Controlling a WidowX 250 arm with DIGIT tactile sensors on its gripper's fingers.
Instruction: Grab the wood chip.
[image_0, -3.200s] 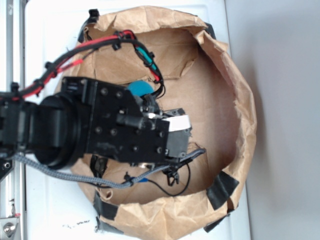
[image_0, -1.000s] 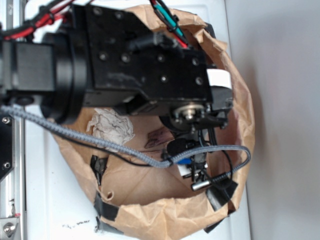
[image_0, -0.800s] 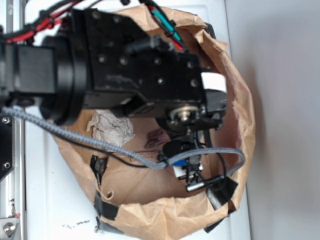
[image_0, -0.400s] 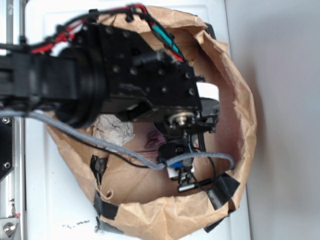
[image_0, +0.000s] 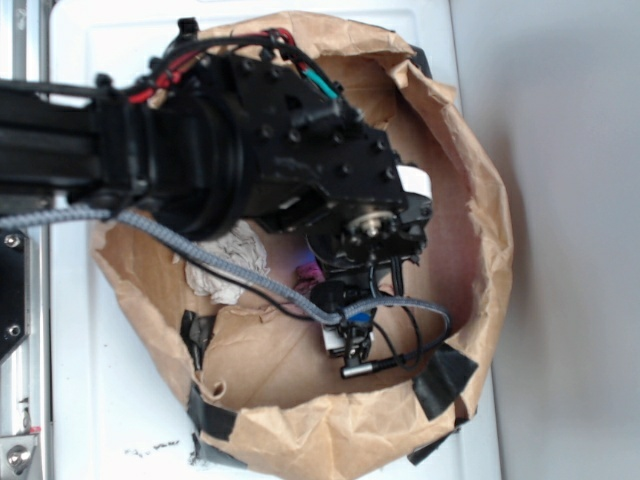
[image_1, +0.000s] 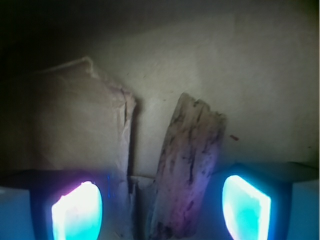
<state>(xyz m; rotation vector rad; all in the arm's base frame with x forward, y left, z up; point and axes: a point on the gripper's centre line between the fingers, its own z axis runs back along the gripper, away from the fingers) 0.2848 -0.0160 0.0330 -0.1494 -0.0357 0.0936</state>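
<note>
1. Taking the wood chip (image_1: 186, 165) as the landmark: in the wrist view a torn brown paper flap (image_1: 75, 120) lies just to its left, its ragged edge close to the chip's long side but apart from it.
2. The chip itself lies flat on the brown paper floor of the paper-lined bin (image_0: 480, 200), long axis running away from the camera and leaning a little to the right. Its near end sits between the two glowing fingertips (image_1: 246, 205).
3. The jaws are spread, one pad on each side of the chip and neither touching it — the right pad looks nearer to it than the left.
4. In the exterior view the arm hides most of the chip; only a dark streaked patch shows just left of the gripper (image_0: 345, 335). A crumpled white paper wad (image_0: 225, 272) lies further left of the chip, well clear of it.
5. My judgement of the step in hand: the straddle is set, so what remains is to descend and close. To do it well, keep the wrist square to the chip's narrow width, so the pads meet its long edges and not the rough ends.
6. Go low enough that the pads reach below the chip's top face — it is thin and could slip under a high pinch.
7. Keep the left pad off the flap edge, or paper may come up too.
</note>
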